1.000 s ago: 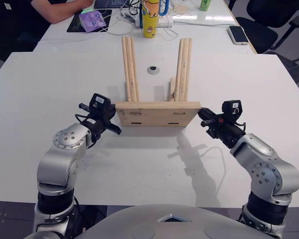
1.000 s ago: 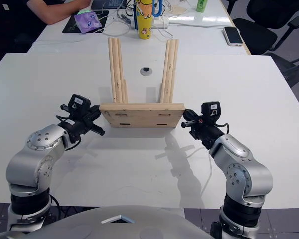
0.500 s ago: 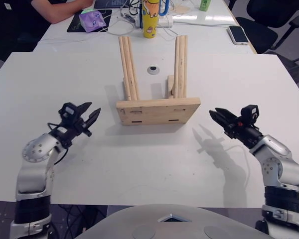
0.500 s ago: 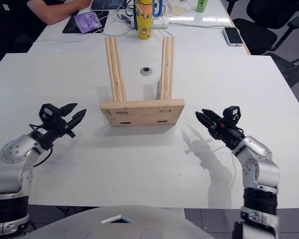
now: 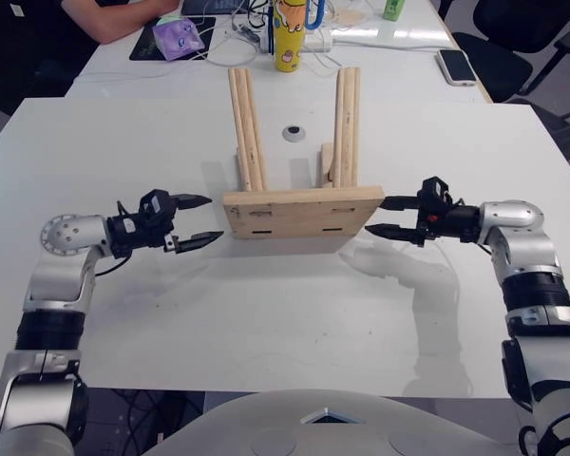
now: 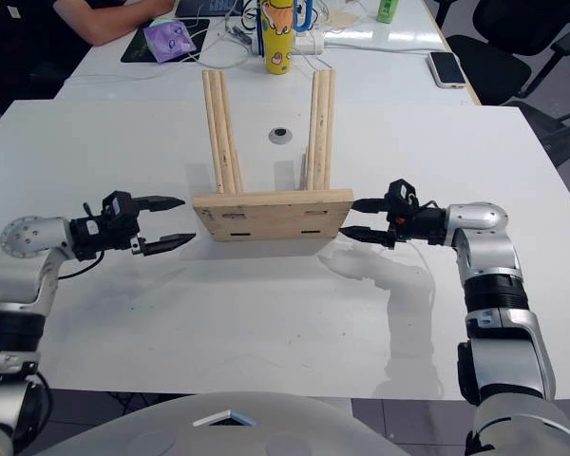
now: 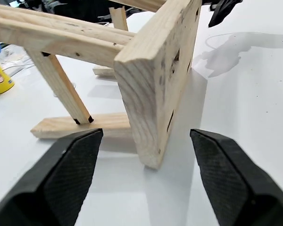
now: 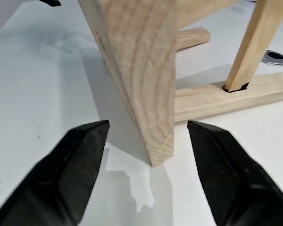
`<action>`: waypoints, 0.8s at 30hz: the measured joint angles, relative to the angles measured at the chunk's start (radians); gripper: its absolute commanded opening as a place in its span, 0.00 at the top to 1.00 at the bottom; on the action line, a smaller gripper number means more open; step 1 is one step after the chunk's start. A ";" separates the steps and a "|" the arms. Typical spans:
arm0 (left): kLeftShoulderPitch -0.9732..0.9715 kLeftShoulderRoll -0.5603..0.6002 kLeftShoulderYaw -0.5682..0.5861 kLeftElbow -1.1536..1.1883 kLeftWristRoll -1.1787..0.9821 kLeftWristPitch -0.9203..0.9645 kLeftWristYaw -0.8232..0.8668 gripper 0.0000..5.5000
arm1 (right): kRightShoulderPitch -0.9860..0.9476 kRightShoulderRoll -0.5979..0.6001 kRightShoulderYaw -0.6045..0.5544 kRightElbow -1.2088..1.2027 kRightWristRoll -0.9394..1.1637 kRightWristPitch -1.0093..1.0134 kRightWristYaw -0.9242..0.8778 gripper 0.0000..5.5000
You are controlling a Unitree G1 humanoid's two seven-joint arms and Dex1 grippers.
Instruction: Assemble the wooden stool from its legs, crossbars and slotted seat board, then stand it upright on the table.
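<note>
Left eye view: the stool (image 5: 301, 199) lies on its side on the table (image 5: 266, 323), not yet stood upright. Its seat (image 5: 299, 218) stands on its long edge with the slotted face towards me, and the legs (image 5: 247, 123) run flat along the table away from me, two on each side.

My left gripper (image 5: 199, 219) hovers just beside the seat's left end, pointing at it. Its jaws are spread wide and hold nothing; the tips stop just short of the wood. In the left wrist view the two fingers (image 7: 70, 174) stand on either side of the seat's end grain, which lies ahead of them, with a crossbar (image 7: 62, 92) joining the legs behind it.

My right gripper (image 5: 377, 216) is at the seat's right end, aimed inward, jaws likewise wide apart and empty. Whether the tips touch the wood I cannot tell. In the right wrist view its fingers (image 8: 75, 174) frame the seat's end, which rests on the table a little ahead of them.

Between the two pairs of legs a small round disc (image 5: 293, 133) sits in the table. On the next table, farther off, stand a yellow cup (image 5: 287, 38) and a phone (image 5: 453, 66).
</note>
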 measured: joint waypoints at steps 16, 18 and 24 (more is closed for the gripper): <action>-0.203 -0.094 -0.120 0.313 0.071 -0.151 -0.101 0.51 | -0.182 0.091 0.047 0.324 -0.093 -0.189 0.066 0.67; -0.208 -0.098 -0.121 0.330 0.077 -0.160 -0.104 0.56 | -0.183 0.091 0.047 0.330 -0.099 -0.201 0.076 0.70; -0.194 -0.093 -0.116 0.301 0.069 -0.146 -0.114 0.71 | -0.178 0.084 0.040 0.317 -0.104 -0.185 0.125 0.71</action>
